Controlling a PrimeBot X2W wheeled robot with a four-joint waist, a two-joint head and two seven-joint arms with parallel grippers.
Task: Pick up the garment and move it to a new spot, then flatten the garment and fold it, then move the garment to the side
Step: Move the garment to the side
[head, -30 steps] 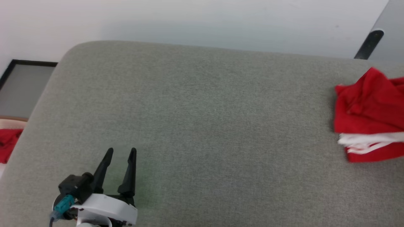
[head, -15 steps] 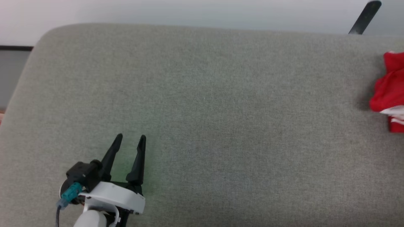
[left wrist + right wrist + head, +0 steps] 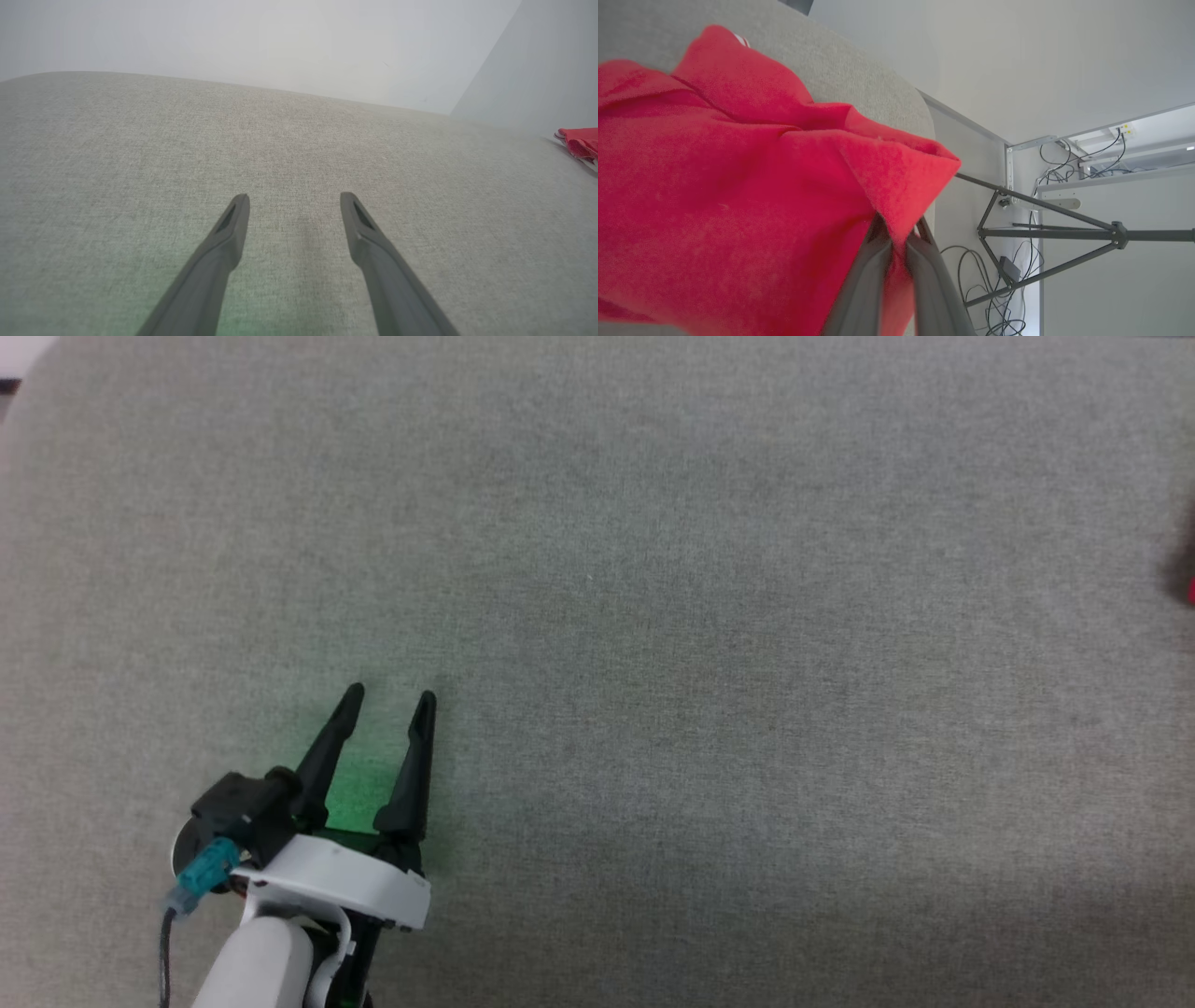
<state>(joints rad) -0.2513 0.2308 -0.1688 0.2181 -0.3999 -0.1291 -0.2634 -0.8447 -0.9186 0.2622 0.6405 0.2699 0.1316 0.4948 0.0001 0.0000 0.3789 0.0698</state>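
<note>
The garment point(image 3: 714, 177) is a bunched red cloth with a bit of white trim, lying at one end of the grey padded surface point(image 3: 653, 616). My right gripper point(image 3: 900, 225) is shut on a fold of it near the surface's edge. In the left wrist view the garment point(image 3: 579, 142) is a small red patch far off to the right. In the head view a red sliver of the garment point(image 3: 1192, 590) touches the right border. My left gripper point(image 3: 387, 702) hovers low over bare fabric at the lower left, open and holding nothing, and it shows as the left gripper point(image 3: 294, 200) in its own wrist view.
Beyond the rounded end of the surface point(image 3: 896, 93) a dark tripod stand point(image 3: 1045, 233) and loose cables point(image 3: 999, 280) sit on the floor by a white wall. A pale wall point(image 3: 280, 37) backs the far side.
The head camera has tilted down and my right gripper has moved the garment to the right, so the far edge and most of the garment have slid out of the picture. My left gripper stays open in much the same place.
</note>
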